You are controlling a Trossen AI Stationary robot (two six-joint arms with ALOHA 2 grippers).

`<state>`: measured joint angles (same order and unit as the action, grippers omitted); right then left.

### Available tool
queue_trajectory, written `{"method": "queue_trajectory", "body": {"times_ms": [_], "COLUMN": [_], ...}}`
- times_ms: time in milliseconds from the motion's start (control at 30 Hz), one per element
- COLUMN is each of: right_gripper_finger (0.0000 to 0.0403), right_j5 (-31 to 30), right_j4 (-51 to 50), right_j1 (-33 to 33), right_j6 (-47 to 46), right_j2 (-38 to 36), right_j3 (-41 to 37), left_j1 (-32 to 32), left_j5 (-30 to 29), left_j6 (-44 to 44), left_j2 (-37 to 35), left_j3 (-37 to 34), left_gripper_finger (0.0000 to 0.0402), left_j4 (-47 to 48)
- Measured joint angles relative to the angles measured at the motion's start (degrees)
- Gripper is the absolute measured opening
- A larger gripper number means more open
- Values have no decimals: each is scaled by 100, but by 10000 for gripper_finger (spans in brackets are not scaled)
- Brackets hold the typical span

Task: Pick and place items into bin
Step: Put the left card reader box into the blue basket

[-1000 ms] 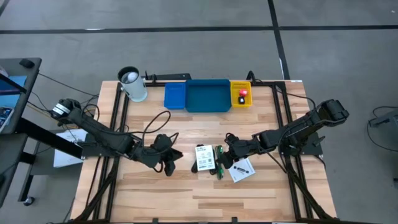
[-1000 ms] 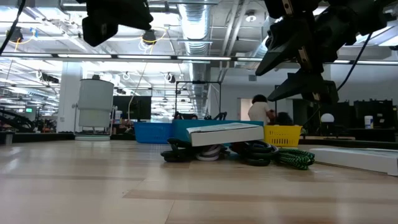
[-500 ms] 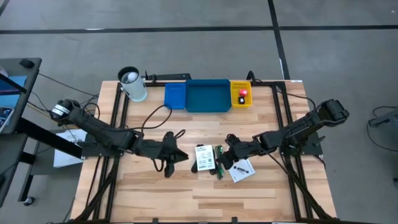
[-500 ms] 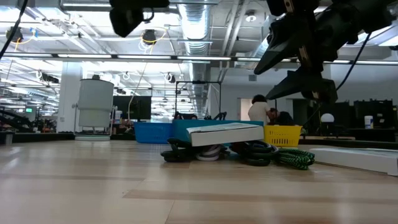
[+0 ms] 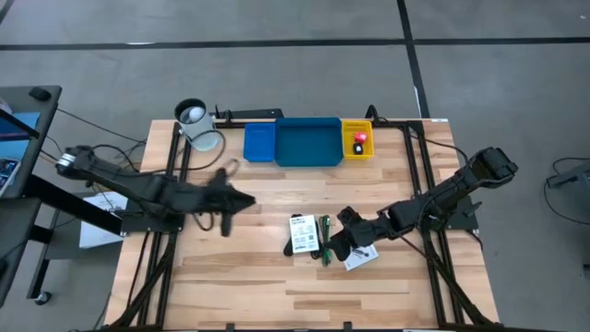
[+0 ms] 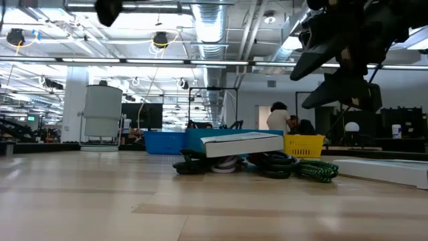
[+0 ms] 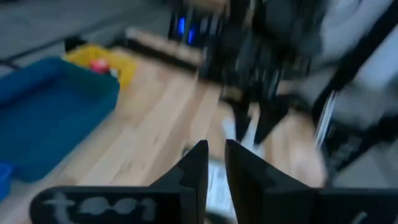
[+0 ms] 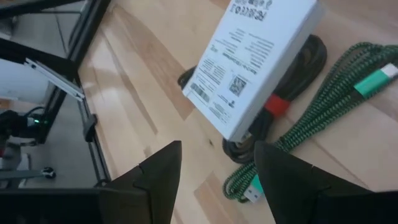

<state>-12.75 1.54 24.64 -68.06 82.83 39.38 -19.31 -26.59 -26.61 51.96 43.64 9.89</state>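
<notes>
Two hazards noted: the right gripper (image 5: pixel 342 242), fingers spread and empty, hangs over a white packet (image 5: pixel 302 234) resting on coiled cables (image 8: pixel 292 112) (tangled); lifting may drag them. Left gripper (image 5: pixel 241 200), nearly pressed together, empty.

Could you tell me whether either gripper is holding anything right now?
Nothing is visibly held. The right gripper is open above the white packet; the left gripper looks empty.

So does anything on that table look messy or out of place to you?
Mostly the middle: a white packet lies tilted on top of coiled black cables, not flat on the wood, with a green cable tangled beside it. A second white packet lies askew under the right pincer. Only the yellow tray visibly holds anything.
</notes>
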Motion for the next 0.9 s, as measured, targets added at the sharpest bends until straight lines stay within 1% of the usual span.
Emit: {"method": "queue_trajectory", "body": {"times_ms": [100, 200, 300, 367, 433, 533, 600, 667, 767, 900], "right_gripper_finger": [197, 200, 206, 211, 217, 224, 229, 231, 234, 235], "right_j5": [-68, -28, 179, 298, 426, 766, 1043, 1255, 1380, 1413], "right_j4": [22, 41, 69, 86, 161, 541, 1042, 1260, 1554, 1516], "right_j1": [-20, -106, -236, -332, -438, -626, -717, -793, -832, -828], "right_j6": [57, 57, 55, 53, 53, 55, 52, 47, -92, -177], "right_j2": [0, 0, 0, 0, 37, 270, 531, 796, 1022, 1023], "right_j3": [0, 0, 0, 0, 0, -3, 14, 4, 9, 0], "left_j1": [-158, -311, -436, -511, -584, -649, -656, -656, -656, -656], "left_j5": [-132, -121, -137, -174, -271, -385, -389, -389, -389, -389], "left_j6": [-361, -863, -1087, -1126, -1146, -1137, -1097, -1053, -1050, -1127], "left_j2": [-789, -1274, -1385, -1374, -1364, -1361, -1363, -1361, -1363, -1362], "left_j3": [-1120, -2293, -3154, -3483, -3600, -3616, -3615, -3615, -3615, -3615], "left_gripper_finger": [43, 43, 43, 43, 43, 43, 43, 43, 43, 43], "left_j4": [-1275, -2992, -4537, -5191, -5390, -5324, -5296, -5261, -5256, -5073]}}
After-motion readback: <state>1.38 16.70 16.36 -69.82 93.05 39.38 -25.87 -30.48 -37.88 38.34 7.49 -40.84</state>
